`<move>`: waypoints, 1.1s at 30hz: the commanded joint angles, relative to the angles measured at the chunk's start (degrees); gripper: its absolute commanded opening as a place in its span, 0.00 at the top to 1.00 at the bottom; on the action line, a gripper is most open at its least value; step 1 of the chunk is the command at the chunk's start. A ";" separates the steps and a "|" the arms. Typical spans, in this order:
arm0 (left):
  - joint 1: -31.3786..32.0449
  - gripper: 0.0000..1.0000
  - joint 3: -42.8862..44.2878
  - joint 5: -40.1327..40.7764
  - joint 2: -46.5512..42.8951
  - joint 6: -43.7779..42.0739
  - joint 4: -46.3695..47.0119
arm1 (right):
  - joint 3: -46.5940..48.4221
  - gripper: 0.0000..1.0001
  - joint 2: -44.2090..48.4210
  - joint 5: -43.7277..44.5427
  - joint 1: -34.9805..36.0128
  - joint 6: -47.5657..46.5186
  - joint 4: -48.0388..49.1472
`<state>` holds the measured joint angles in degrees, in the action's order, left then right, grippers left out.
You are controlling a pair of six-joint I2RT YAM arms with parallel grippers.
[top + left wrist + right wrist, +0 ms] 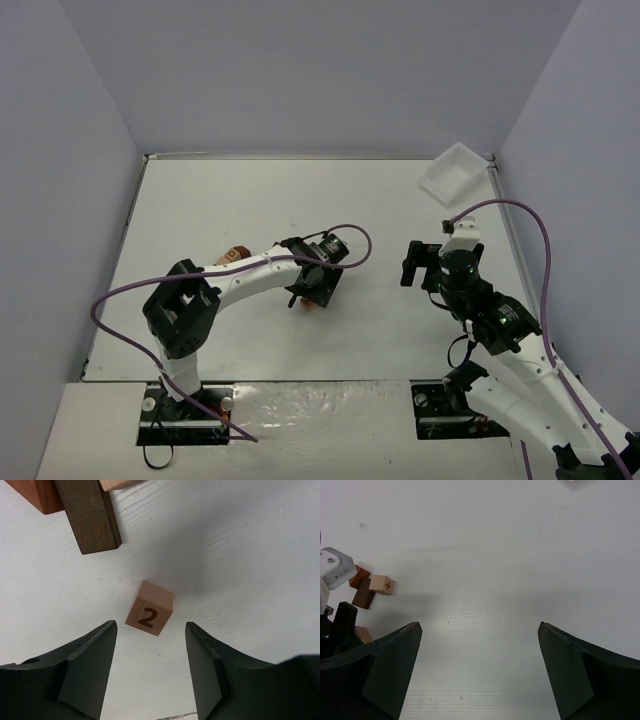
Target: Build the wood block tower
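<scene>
Wood blocks [363,596] sit in a loose bunch on the counter [250,555], about mid-way across and right under the left arm's wrist. The pale cube with the 2 [149,608] lies flat just ahead of the left fingers [87,667], twisted a bit, digit right way up to that camera. Those fingers are spread and not touching it. Beyond it the dark brown bar [90,515] has its long axis running away from the fingers, up against a reddish block [32,492], I think; the frame edge cuts them off. The right fingers [390,670] gape wide, holding nothing.
</scene>
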<state>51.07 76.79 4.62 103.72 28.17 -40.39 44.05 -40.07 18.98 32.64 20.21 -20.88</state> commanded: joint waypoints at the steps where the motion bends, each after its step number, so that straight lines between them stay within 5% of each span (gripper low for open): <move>1: -0.27 0.47 1.24 -1.80 -1.04 -3.74 1.03 | 1.39 0.00 -0.59 0.01 -0.30 0.71 2.16; 33: -1.42 0.57 3.36 -3.39 2.45 -8.68 1.07 | 1.39 0.00 -1.20 -0.31 -0.30 0.83 2.16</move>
<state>50.06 77.80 1.59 106.70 20.98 -39.62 44.04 -40.40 18.55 32.64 20.62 -20.88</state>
